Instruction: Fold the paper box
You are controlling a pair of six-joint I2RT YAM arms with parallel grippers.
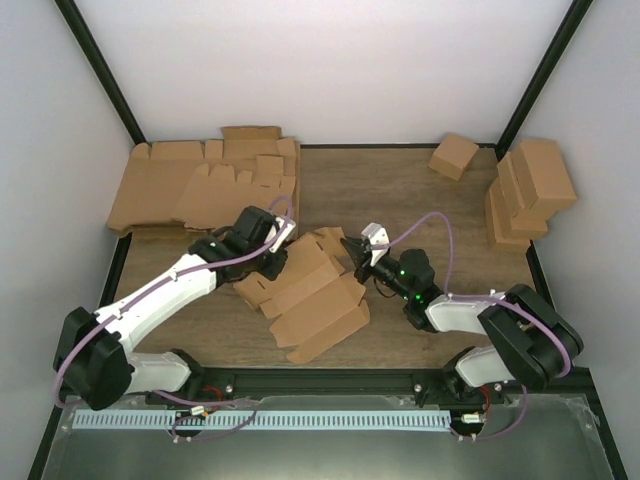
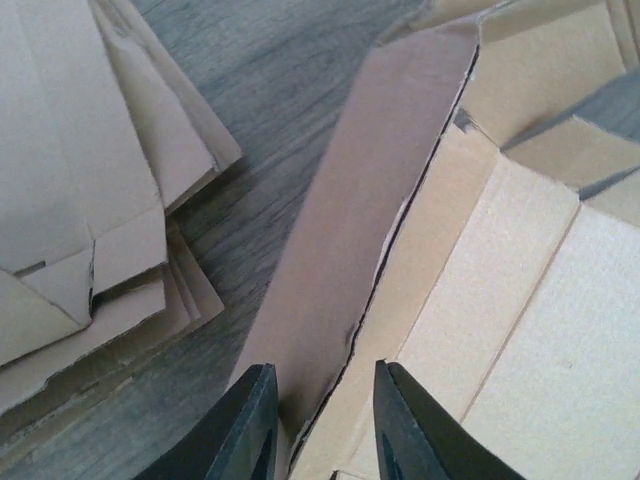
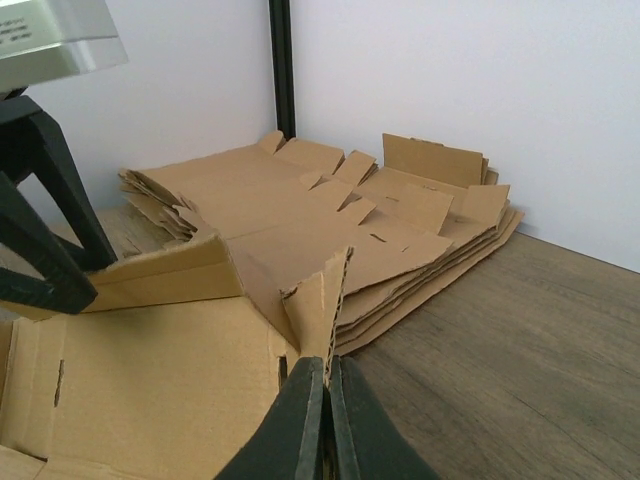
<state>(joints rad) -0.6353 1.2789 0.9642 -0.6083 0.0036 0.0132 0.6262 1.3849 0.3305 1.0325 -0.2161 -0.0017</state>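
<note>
Box [image 1: 310, 290] lay mid-frame on the table [image 1: 400, 190], right hand [image 3: 325, 400] clamped on its flap [image 3: 320, 290], left hand [image 2: 320, 425] parted astride a wall [image 2: 370, 200]; a slipping wall could spring flat.

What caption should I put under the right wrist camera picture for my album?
Shut jaws at the box's upright flap, with flat cardboard sheets stacked behind.

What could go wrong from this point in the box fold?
1. The right end effector pinches only the edge of a small flap; it may slip or tear.
2. The left end effector straddles the raised side panel, jaws not closed on it; the panel could buckle or escape.
3. The stack of flat blanks lies close; it might snag.
</note>
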